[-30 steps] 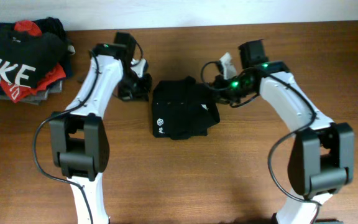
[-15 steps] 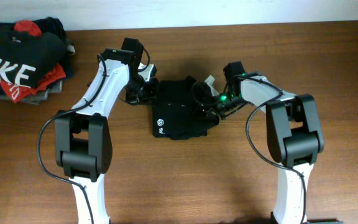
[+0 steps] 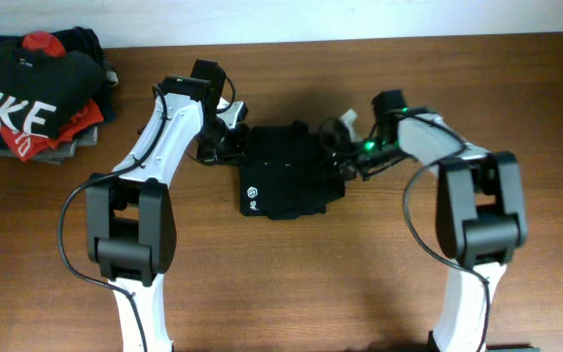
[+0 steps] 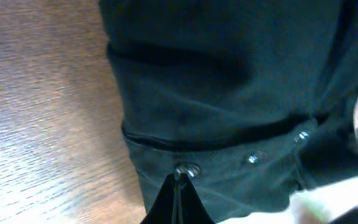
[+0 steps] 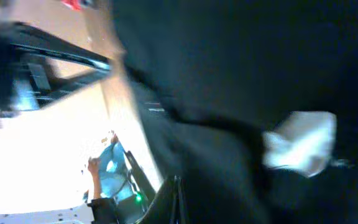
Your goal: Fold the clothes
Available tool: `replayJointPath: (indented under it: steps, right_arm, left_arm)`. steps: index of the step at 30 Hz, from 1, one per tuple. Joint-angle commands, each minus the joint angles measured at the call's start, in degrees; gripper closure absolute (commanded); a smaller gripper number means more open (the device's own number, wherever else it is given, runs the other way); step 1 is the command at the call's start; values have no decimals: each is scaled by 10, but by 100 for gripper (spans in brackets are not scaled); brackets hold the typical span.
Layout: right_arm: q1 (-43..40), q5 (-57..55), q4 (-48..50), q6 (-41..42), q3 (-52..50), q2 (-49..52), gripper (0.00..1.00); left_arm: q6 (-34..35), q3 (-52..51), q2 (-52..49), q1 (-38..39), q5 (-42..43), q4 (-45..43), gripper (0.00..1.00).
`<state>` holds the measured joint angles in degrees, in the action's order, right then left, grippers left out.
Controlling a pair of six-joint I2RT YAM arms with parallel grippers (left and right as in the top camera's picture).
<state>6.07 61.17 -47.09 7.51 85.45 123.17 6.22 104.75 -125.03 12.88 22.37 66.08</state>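
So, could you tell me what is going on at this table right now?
Two robot arms are working on a black T-shirt, which lies mid-table as a compact folded bundle, small white logo up. The left tool is at its upper left edge, the right tool at its upper right edge, both shut; whether they pinch cloth is unclear. A pile of other clothes sits at the far left.

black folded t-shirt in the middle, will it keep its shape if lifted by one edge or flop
Likely floppy: the thin black folded T-shirt shows soft creases and uneven edges, so lifted by one edge it would probably sag and unfold. Probably light: it lies in flat thin layers. Pushed, its loose folds may bunch.
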Motion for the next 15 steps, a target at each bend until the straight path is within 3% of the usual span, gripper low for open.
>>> replayJointPath:
  steps: [1, 15]
  right_arm:
    - [8, 14, 1, -7, 28, -78, 96]
    - [78, 16, -12, -7, 11, -49, 96]
  left_arm:
    - [-39, -2, 53, -2, 30, 7, 99]
    - [-41, -55, 54, 17, 53, 15, 100]
